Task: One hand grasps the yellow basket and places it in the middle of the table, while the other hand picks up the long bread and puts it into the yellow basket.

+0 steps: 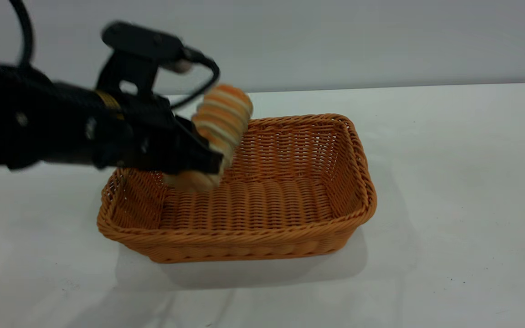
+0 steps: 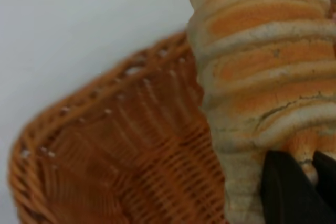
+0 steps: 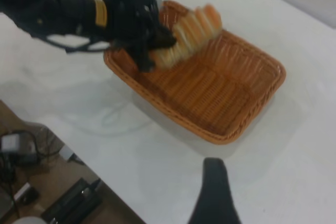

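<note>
Left claw [image 1: 208,166] is clamped on the bread [image 1: 219,132], holding it tilted above the basket [image 1: 253,228] on the table [image 1: 449,182], arm reaching in from the left. Left wrist cam: fingers [image 2: 286,192] pinching the loaf's lower end over the weave. Right wrist cam: right claw [image 3: 215,192] hangs back off the basket; can't tell if it's open.

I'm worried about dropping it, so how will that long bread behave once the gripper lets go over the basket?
The long bread, held by the left gripper near its lower end, keeps its shape, so it is probably fairly stiff and light. Tilted over the yellow basket, it will likely topple flat. Its rounded form might roll, though the flared walls should contain it.
</note>
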Controlling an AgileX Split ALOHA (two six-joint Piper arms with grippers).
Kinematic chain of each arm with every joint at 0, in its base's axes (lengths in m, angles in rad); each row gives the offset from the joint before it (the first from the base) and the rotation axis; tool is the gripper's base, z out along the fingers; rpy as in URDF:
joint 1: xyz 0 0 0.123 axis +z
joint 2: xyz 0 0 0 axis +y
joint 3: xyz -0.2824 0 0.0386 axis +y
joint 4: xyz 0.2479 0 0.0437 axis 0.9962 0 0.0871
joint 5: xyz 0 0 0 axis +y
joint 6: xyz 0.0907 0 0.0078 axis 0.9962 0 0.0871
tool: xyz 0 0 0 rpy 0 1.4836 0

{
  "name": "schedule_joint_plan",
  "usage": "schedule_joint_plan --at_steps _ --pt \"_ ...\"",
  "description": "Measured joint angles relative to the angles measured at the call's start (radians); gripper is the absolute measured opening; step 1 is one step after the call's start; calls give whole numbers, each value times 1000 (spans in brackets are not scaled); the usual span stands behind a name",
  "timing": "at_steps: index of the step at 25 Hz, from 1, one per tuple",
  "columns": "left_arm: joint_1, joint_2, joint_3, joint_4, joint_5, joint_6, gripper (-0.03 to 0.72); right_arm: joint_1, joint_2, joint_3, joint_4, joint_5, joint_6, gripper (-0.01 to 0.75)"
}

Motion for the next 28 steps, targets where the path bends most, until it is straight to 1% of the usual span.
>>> schedule_joint_plan --at_steps 2,4,8,10,12,14,15,18,19,21,22,25,28 --pt "0 24 0 1 -31 -3 113 0 -18 0 0 1 0 587" --pt "0 33 0 0 -65 -7 187 0 -33 0 0 2 0 587" --pt "0 32 0 -1 -114 -21 394 0 -52 0 0 7 3 587" --pt "0 15 0 -1 -82 -33 478 0 -53 0 -1 24 3 587" --pt "0 -35 0 -1 -2 -21 530 0 -53 0 -6 49 5 587" --pt "0 -105 0 -1 82 28 557 0 -54 0 -14 73 6 587" --pt "0 -148 0 -1 123 59 560 0 -54 0 -22 84 6 587" --pt "0 -287 0 -1 297 162 568 0 -62 0 -46 116 8 587" --pt "0 -339 0 -1 378 184 568 0 -69 0 -59 125 9 587" --pt "0 -436 1 -1 492 202 569 0 -88 3 -84 128 22 587" --pt "0 -490 1 -1 569 207 571 0 -109 14 -103 128 35 587" --pt "0 -643 1 -1 731 212 571 0 -178 77 -147 128 67 587" --pt "0 -789 1 0 860 212 571 0 -260 179 -166 116 92 587"
